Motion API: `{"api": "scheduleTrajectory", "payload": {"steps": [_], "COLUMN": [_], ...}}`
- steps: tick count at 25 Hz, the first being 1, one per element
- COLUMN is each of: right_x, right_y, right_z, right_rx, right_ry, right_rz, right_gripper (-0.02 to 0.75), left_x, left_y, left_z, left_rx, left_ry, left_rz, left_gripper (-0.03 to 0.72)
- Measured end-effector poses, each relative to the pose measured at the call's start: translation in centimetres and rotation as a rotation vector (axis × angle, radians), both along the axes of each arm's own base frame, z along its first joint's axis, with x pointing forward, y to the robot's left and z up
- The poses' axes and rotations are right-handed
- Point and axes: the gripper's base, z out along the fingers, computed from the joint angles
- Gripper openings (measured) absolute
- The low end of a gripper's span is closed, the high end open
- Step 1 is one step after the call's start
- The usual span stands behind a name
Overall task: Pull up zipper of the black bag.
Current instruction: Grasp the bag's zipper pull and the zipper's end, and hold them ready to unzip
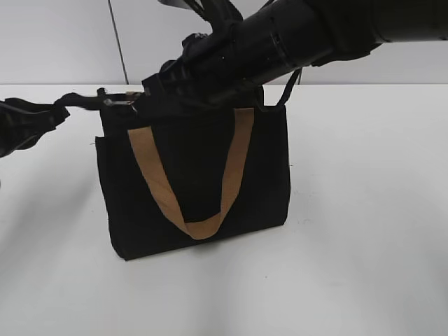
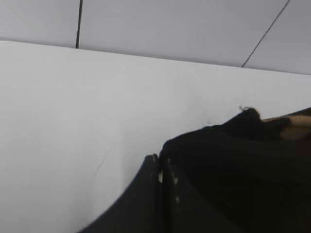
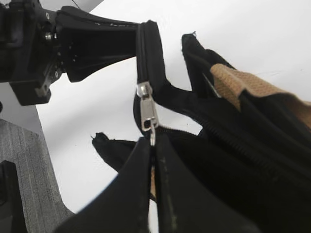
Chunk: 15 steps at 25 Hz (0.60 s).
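In the right wrist view, the right gripper (image 3: 152, 145) is seen at the bottom centre of the frame with its two black fingers pressed together on the lower tip of the silvery pull tab (image 3: 147, 113) of the zipper (image 3: 228, 141), whose black teeth run off toward the lower right. At the upper left of that frame, the left gripper (image 3: 146, 46) is closed on the black fabric tail at the zipper's end, which is held taut above the tab. No writing or brand can be read on the bag or the tab. The black bag (image 1: 196, 175) is stood upright on the white table (image 1: 364, 210) at the centre of the exterior view, with a tan webbing handle (image 1: 203, 182) hanging in a V down its front panel.
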Motion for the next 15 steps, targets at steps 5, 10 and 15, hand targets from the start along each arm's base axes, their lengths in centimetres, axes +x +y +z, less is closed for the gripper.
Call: {"api": "scheduleTrajectory", "payload": {"steps": [5,10,15], "right_x": [-0.2,-0.2,0.0], "right_y": [0.0,0.0,-0.4], "right_z": [0.0,-0.1,-0.3], "right_rx": [0.002,-0.009,-0.047], "right_ry": [0.009,0.005,-0.013], "right_rz": [0.015,0.023,0.034], "right_gripper": [-0.001,-0.001,-0.001], "left_x": [-0.5,-1.1,-1.5], "left_y": [0.5,1.1,1.3], "left_z": [0.1,0.6,0.6], "left_rx": [0.047,0.075,0.093], "left_ry": [0.051,0.081,0.106], "left_rz": [0.037,0.080,0.099], "left_gripper": [-0.010,-0.010,-0.010]}}
